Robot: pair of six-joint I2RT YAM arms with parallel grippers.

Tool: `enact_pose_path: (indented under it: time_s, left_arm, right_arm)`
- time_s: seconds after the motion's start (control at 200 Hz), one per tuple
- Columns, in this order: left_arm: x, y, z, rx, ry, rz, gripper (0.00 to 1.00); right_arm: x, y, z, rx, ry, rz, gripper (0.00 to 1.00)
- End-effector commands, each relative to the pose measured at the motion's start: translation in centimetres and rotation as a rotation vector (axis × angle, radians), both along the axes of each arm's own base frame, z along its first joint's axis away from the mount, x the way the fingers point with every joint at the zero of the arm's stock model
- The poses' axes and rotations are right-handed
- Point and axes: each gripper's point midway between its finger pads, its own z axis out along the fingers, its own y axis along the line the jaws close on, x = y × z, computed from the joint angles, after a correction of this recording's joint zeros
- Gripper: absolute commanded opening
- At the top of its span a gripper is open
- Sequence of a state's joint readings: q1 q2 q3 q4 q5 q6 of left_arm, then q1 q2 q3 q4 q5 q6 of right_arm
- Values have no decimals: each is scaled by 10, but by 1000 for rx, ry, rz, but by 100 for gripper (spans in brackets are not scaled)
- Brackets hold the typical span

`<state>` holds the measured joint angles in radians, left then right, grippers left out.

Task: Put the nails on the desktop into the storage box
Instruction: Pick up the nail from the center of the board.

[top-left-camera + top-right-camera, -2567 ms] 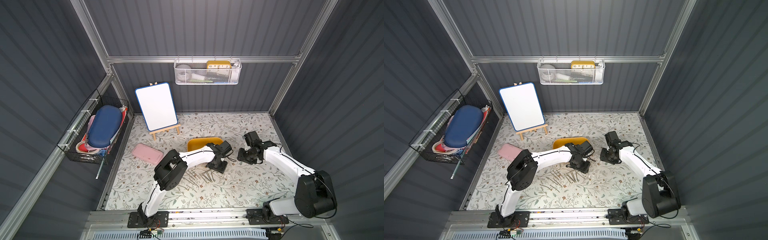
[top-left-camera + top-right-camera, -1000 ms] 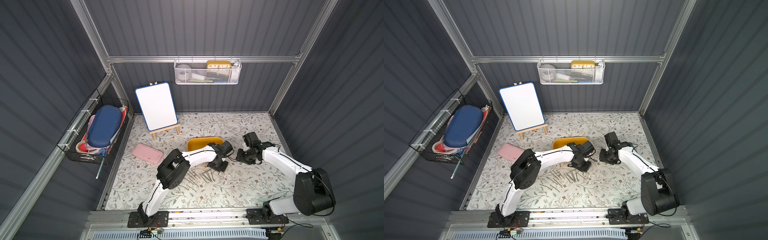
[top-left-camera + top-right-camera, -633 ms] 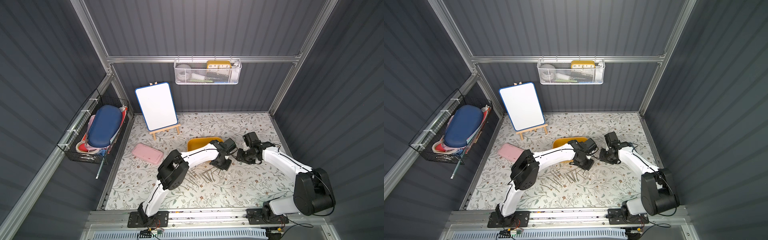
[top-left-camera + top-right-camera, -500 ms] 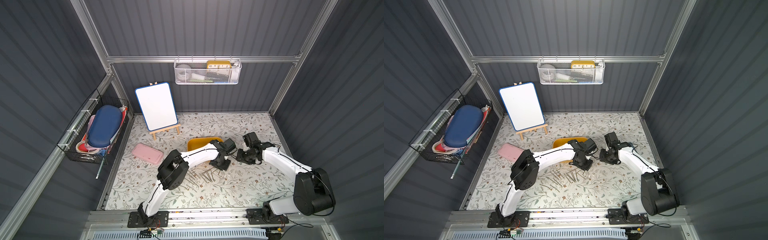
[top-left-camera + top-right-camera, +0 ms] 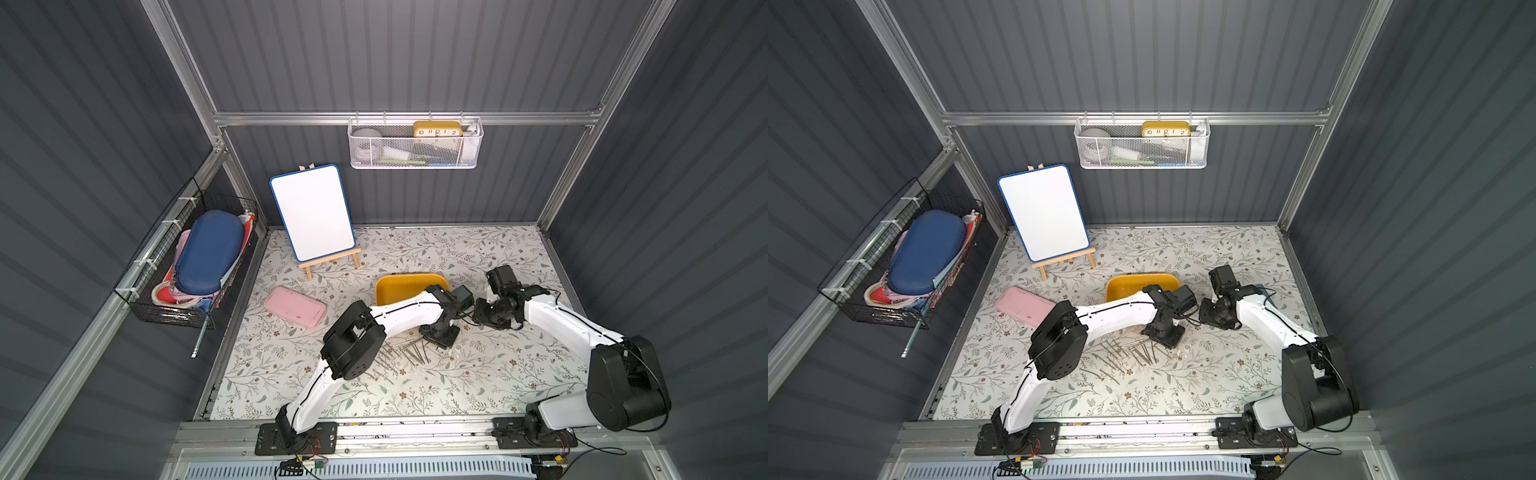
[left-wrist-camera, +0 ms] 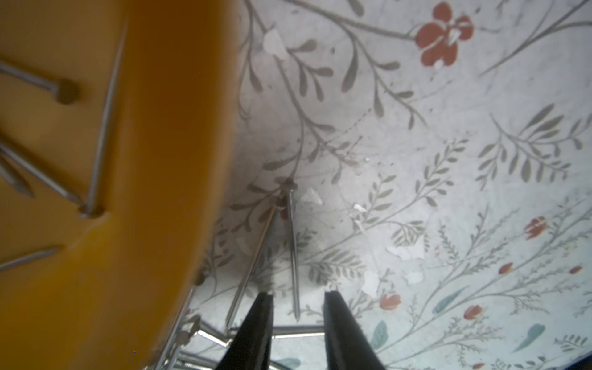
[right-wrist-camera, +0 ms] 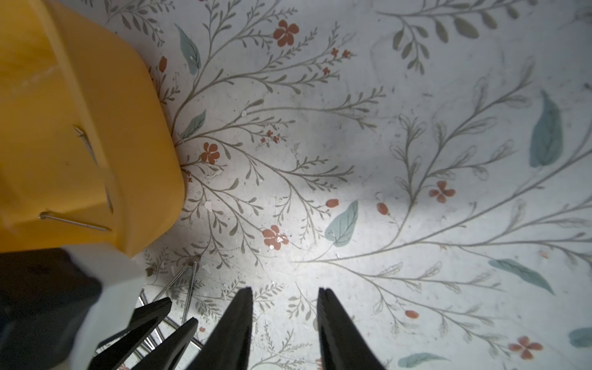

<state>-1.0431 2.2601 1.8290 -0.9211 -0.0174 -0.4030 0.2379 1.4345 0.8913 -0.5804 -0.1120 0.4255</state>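
left wrist view, part-done entry: we counted several nails (image 6: 105, 121) in the storage box (image 6: 160, 160), a larger share lying on the desktop (image 6: 448, 144) just beside it; left gripper (image 6: 298, 293) and right gripper (image 7: 284, 290) both stood parted, empty.

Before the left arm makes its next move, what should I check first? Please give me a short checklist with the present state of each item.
1. The left hand is empty: ok. Its jaws stand apart with nothing between them.
2. The right hand is empty: ok. Its jaws stand apart and hold nothing.
3. The storage box holds nails: ok. Several nails lie inside it.
4. The desktop is cleared: not ok. Many loose nails lie beside the box, on the side nearer the arms' bases.
5. Room between the two hands: cannot tell. They look very close in the right wrist view.
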Motion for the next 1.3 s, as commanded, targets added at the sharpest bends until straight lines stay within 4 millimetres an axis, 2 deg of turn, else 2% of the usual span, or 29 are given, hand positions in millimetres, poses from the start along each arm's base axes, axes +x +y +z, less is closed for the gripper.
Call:
enact_pose_path:
  time_s: [0.0,0.165,0.27,0.34,0.59,0.805,1.085,1.291]
  left_arm:
    - [-3,10,-15,81,15,32,32]
    - [-1,12,-25,108,17,39,30]
    - [-4,17,-33,137,27,40,23]
    - [-5,22,-34,151,26,43,18]
    - [-7,26,-32,147,24,57,18]
    - [-9,26,-33,140,29,56,8]
    - [-5,24,-22,120,6,65,0]
    - [0,15,9,56,-30,66,0]
  right_arm:
    - [-1,-3,-5,-12,9,7,38]
    - [0,-3,-6,-13,9,11,38]
    - [-2,-3,-7,-17,11,15,38]
    - [-2,-5,-7,-23,9,15,38]
    - [-3,-5,-9,-23,10,13,38]
    - [-5,-5,-9,-22,13,13,38]
    - [-5,-5,-7,-18,5,10,38]
    - [-5,-7,-4,-24,-7,6,38]
